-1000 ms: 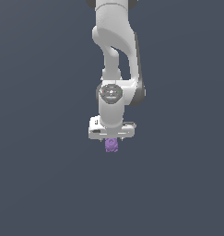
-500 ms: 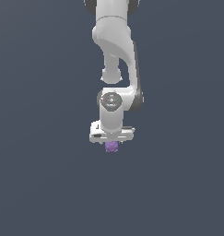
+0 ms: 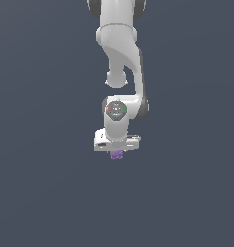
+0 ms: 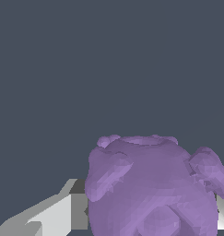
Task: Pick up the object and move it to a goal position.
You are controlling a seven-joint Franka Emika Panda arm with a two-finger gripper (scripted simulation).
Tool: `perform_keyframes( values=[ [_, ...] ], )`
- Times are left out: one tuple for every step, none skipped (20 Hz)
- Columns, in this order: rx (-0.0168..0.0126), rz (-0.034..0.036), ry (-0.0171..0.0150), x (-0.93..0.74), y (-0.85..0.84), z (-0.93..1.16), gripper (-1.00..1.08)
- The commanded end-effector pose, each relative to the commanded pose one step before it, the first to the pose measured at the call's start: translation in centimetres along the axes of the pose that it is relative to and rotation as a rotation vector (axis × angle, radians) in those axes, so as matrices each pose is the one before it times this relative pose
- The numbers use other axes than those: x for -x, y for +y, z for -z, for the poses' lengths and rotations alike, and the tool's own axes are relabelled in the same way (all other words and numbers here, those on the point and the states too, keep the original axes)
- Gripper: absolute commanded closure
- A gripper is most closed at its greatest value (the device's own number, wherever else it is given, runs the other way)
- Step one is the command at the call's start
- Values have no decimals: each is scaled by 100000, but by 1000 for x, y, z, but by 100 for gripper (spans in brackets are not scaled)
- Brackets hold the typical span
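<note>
The purple knobby ball [image 3: 117, 154] sits just under the white gripper [image 3: 117, 150] in the middle of the exterior view. The gripper is shut on it, and only the ball's lower part shows below the hand. In the wrist view the ball [image 4: 155, 189] fills the near part of the picture, with one grey-white fingertip [image 4: 62, 214] pressed against one side and a sliver of the other finger [image 4: 222, 212] at the opposite side. The ball rests on the dark floor. No goal marker shows in either view.
The white arm [image 3: 121, 53] comes down from the exterior view's top to the wrist [image 3: 116, 112]. All around is plain dark grey-blue ground [image 3: 41, 193] with no other objects or edges in view.
The arm has moved down a little to the ball; the wrist sits slightly lower and the upper links have bent. The ball is now clamped in the gripper.
</note>
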State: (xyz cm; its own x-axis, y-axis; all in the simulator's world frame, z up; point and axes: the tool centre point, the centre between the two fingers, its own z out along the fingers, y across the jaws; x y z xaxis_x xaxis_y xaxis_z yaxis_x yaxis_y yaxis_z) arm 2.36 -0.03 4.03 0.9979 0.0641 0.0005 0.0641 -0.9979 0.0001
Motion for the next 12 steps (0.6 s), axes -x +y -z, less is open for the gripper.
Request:
perform_keyframes(
  values=[
    [-8,21,-49,10,-12,-67,108],
    [0,0,0,0,0,0,108],
    [0,0,0,0,0,0,108],
    [0,0,0,0,0,0,108],
    [0,0,0,0,0,0,108],
    [0,0,0,0,0,0,108],
    [7,-39,57,-12,22,62,108],
    [-4,37,58,-30,-16,51,108],
    [-8,84,176,-89,-33,154,108],
    [-14,147,304,-148,-60,263,108],
    [-19,208,431,-208,-85,372,108],
    [-25,268,556,-269,-109,481,108]
  ],
)
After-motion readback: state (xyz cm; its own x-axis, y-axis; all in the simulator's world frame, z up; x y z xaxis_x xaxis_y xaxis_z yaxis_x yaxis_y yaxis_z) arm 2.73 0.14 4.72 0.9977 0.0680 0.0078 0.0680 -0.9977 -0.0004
